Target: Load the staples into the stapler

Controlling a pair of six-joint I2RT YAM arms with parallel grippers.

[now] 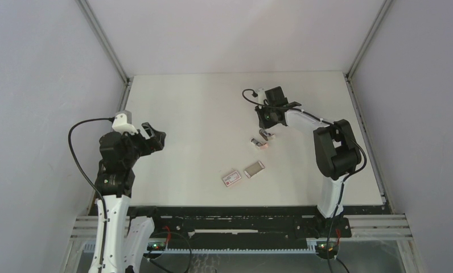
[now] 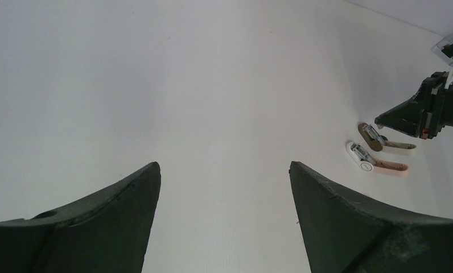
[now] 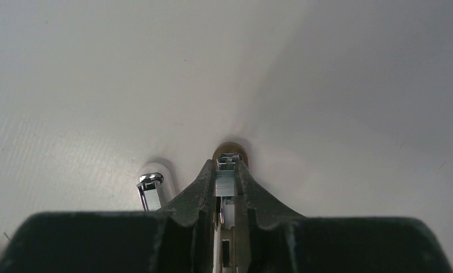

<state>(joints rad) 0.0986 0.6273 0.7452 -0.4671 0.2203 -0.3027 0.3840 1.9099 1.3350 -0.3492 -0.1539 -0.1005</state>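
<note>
Two small staplers, one brown-and-white and one pink-and-white, lie opened out right of the table's middle, side by side. My right gripper (image 1: 265,126) hangs just over the far, brown one. In the right wrist view that gripper (image 3: 226,168) is shut on a short silvery strip of staples (image 3: 226,184), held right above the stapler's magazine channel (image 3: 230,153); the other stapler, white with a chrome piece (image 3: 151,189), lies to the left. The grey tray of staples (image 1: 254,169) sits nearer the front. My left gripper (image 1: 156,135) hovers open at the far left, holding nothing (image 2: 224,165).
A white box with a red label (image 1: 231,178) lies beside the tray, toward the front edge. In the left wrist view the staplers (image 2: 365,156) and the right gripper (image 2: 409,116) show at the far right. Walls enclose the table on three sides.
</note>
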